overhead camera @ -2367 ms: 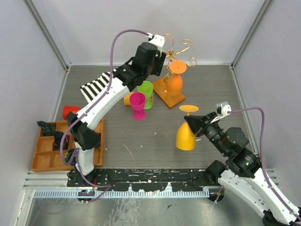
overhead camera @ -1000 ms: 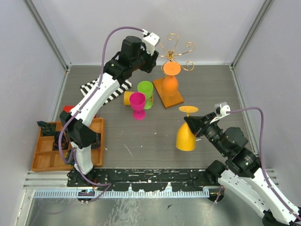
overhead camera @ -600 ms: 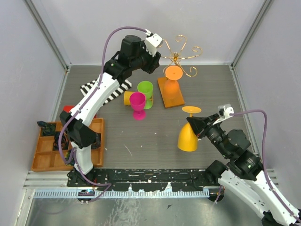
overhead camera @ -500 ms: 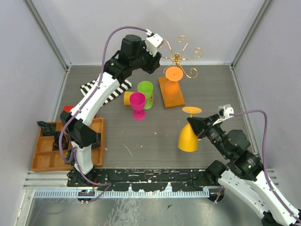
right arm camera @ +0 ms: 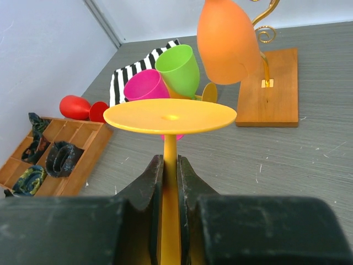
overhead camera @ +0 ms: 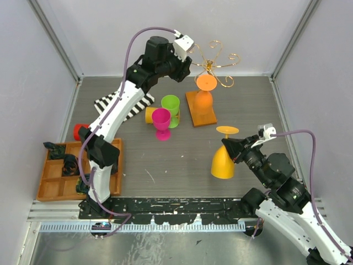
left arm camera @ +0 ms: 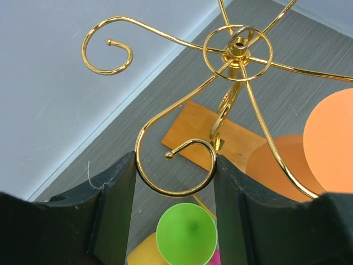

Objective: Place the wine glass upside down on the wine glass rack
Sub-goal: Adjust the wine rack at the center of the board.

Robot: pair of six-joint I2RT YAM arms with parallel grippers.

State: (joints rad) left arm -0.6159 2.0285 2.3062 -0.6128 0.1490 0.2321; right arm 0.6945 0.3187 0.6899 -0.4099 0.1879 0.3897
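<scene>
Fingers of the left gripper [overhead camera: 189, 57], seen from above, clasp one curled arm of the thin gold wire wine glass rack [overhead camera: 212, 62], which stands on a flat orange-brown wooden base. Just right of those fingers an orange plastic glass [overhead camera: 204, 100] hangs upside down from the rack. Nearer the arm bases than the fingers, a lime-green plastic goblet [overhead camera: 171, 105] and a magenta plastic goblet [overhead camera: 161, 118] stand side by side. The right gripper [overhead camera: 230, 148] pinches the stem of the yellow wine glass [overhead camera: 222, 164], held upside down, its bowl left of the fingers and well apart from the rack

From the left wrist, the two black fingers [left arm camera: 113, 210] stand half spread with a gold wire loop [left arm camera: 174, 190] filling the gap, its sides against both inner faces. Beyond the fingertips lie the rack's ring-shaped hub and its base; the orange glass is to their right, and the green goblet sits under the gap

From the right wrist, the black fingers [right arm camera: 144, 185] are pressed onto the thin yellow stem, with the round flat foot level just above their tips. Ahead of the fingers the orange glass hangs on the rack, with the magenta and green goblets to its left. Farther left of the fingers are a black-and-white striped cloth [right arm camera: 124, 77], a red plastic glass [right arm camera: 77, 106] on its side and a compartmented wooden tray [right arm camera: 83, 157]
</scene>
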